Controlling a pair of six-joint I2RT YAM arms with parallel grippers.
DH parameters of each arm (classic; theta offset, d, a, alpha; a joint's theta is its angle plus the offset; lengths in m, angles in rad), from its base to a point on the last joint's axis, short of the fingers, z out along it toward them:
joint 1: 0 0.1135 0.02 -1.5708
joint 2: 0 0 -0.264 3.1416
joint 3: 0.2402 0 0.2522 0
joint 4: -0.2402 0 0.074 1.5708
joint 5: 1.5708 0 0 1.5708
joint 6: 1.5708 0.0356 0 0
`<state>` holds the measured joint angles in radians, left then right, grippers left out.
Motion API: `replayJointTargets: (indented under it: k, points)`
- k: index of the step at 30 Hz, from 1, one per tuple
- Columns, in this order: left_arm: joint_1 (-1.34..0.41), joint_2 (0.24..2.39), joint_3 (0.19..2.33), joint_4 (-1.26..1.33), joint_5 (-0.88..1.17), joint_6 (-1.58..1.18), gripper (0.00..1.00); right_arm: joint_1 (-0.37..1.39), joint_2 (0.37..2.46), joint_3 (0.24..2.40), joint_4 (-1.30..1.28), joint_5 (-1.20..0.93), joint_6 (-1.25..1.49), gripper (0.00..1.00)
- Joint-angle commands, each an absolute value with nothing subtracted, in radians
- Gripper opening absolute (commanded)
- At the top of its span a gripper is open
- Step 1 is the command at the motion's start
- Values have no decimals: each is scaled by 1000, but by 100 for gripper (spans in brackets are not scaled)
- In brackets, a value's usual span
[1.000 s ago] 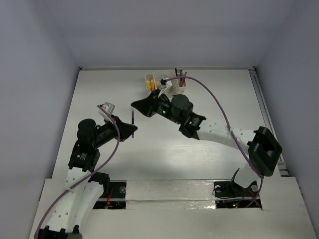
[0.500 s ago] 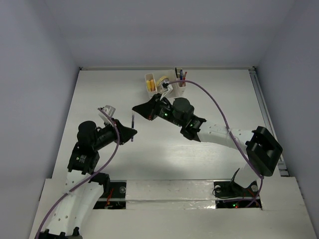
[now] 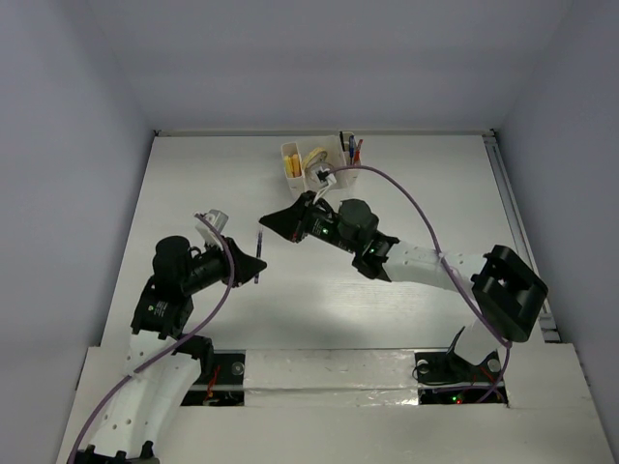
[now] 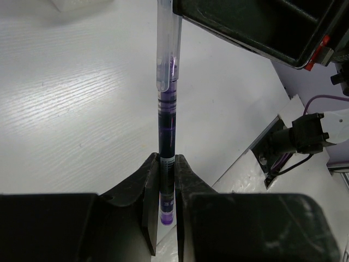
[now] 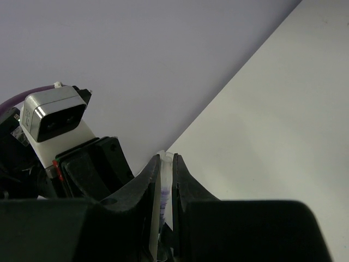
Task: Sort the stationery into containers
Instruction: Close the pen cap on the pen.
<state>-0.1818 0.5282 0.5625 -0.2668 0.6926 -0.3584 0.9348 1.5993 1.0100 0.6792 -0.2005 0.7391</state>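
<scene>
**Pen pinched at both ends, over the table**

We saw the left gripper clamped tight on the lower end of a clear-barrelled pen with purple ink; the barrel ran straight out from between its jaws toward the right gripper. The right jaws were nearly together too, with the pen's clear cap end squeezed between them in the right wrist view; so both hands were grasping the same pen, one at each end. The left arm's pale camera box sat just beside the right fingers in that view.

From the top camera the pen showed as a thin dark line between the two gripper tips, over the left-centre part of the white table; we could not tell how high above the surface it was.

The white desk organizer sat at the far edge of the table, well apart from the pen; its left compartment held yellow sticks; red and dark pens stood in its right compartment; something pale lay in the middle compartment, too small for us to identify.
</scene>
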Motion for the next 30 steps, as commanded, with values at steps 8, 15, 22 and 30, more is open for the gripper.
replayJointTargets:
  k: [8, 15, 22, 30]
  points:
    - [-141, 522, 601, 2, 604, -350, 0, 1109, 1677, 884, 523, -394, 733, 0]
    - [-132, 522, 604, 2, 609, -347, 0, 1127, 1683, 851, 502, -391, 724, 0]
    - [-100, 525, 604, 2, 623, -345, 0, 1170, 1652, 816, 450, -374, 698, 0]
    - [-89, 531, 600, 9, 643, -353, 0, 1210, 1651, 845, 400, -376, 673, 0]
